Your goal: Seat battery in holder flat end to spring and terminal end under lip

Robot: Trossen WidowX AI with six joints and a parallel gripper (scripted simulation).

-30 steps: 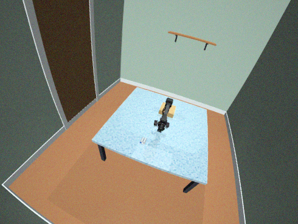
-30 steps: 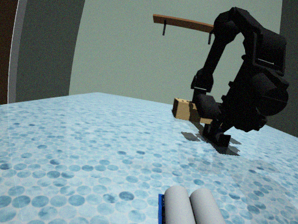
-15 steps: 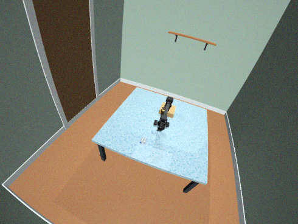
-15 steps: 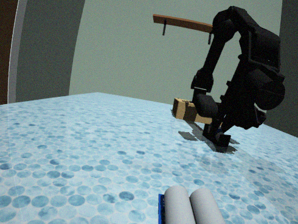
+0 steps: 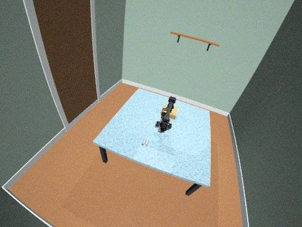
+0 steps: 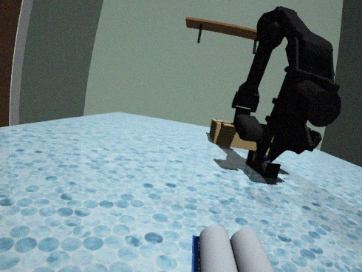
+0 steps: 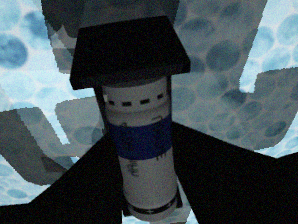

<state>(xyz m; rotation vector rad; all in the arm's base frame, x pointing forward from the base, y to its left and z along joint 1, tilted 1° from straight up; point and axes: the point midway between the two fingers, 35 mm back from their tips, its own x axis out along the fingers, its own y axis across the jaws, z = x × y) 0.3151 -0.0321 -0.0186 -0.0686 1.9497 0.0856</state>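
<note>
Gripping the battery (image 7: 141,145), the gripper (image 6: 267,168) hangs low over the table (image 6: 92,177), its jaws clenched on the cell's sides. In the wrist view the battery runs lengthwise between the dark fingers, a pale cylinder with a blue band around its middle and a row of small dark dashes near its far end, where a black block (image 7: 129,50) covers its tip. Whether the battery touches the table cannot be told. The arm (image 6: 295,74) folds down from the far right, with a tan box (image 6: 223,133) on the table just behind it. Another object (image 5: 145,142) lies well apart from the gripper, nearer the table's near left edge; in the exterior view its two pale rounded ridges (image 6: 230,251) and a blue edge show at the bottom. A wooden shelf (image 5: 195,39) hangs on the far wall.
</note>
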